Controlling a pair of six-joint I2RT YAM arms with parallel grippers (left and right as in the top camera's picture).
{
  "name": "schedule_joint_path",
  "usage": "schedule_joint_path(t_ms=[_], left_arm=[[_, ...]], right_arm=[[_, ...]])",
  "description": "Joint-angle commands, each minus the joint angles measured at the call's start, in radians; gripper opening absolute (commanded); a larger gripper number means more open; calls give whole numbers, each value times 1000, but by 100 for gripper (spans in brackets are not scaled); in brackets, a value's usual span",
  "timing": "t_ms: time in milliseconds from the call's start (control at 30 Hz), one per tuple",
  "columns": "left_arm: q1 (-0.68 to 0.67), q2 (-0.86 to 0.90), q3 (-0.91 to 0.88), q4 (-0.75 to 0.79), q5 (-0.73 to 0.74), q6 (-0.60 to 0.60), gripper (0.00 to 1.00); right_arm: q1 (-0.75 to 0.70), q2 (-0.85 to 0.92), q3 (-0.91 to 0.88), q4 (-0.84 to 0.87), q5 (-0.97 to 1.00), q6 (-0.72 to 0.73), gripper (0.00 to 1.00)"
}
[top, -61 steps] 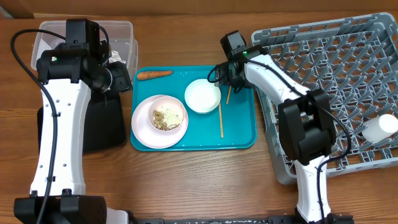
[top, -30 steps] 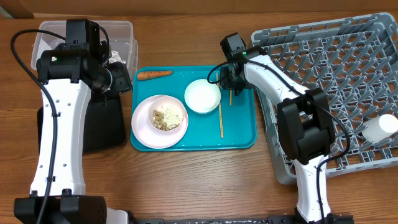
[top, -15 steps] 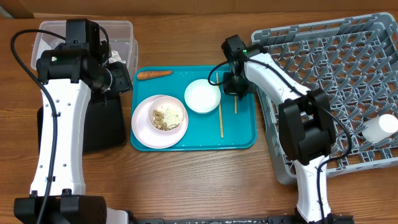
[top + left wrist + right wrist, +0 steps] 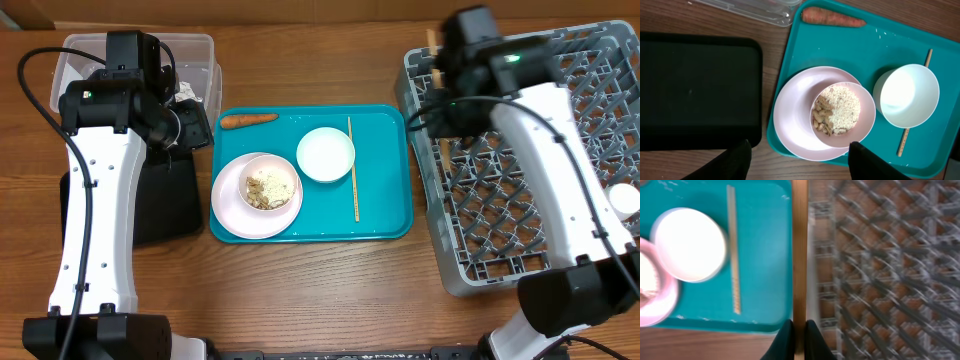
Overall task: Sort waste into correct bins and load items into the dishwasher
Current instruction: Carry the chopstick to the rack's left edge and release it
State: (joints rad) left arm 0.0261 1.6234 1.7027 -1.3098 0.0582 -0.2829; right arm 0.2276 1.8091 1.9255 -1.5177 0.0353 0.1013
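Wooden table, teal tray at its centre. The right claw is pinched tight on a chopstick, over the dish rack edge just right of the tray. The other chopstick lies on the tray beside the white bowl. The left claw gapes wide with nothing in it, just off the tray's far-left corner. A black tray flanks the teal tray's left edge.

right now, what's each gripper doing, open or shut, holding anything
left gripper: open, empty, just left of the teal tray.
right gripper: shut on a chopstick.
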Motion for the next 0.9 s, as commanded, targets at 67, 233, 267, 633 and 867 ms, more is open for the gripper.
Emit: schedule_joint_path(t_ms=[67,233,267,633,867], left_arm=[[-8,0,15,1,-10,-10,64],[-8,0,15,1,-10,-10,65],[-8,0,15,1,-10,-10,64],[-8,0,15,1,-9,-10,64],[-8,0,15,-1,-10,-10,64]], right_arm=[[-61,31,-86,-6,-78,-196,4],[-64,31,-217,54,-99,-225,4],[-65,31,-241,72,-95,-225,4],[-66,33,-361,190,-19,-176,4],[-66,33,-362,175,16,-176,5]])
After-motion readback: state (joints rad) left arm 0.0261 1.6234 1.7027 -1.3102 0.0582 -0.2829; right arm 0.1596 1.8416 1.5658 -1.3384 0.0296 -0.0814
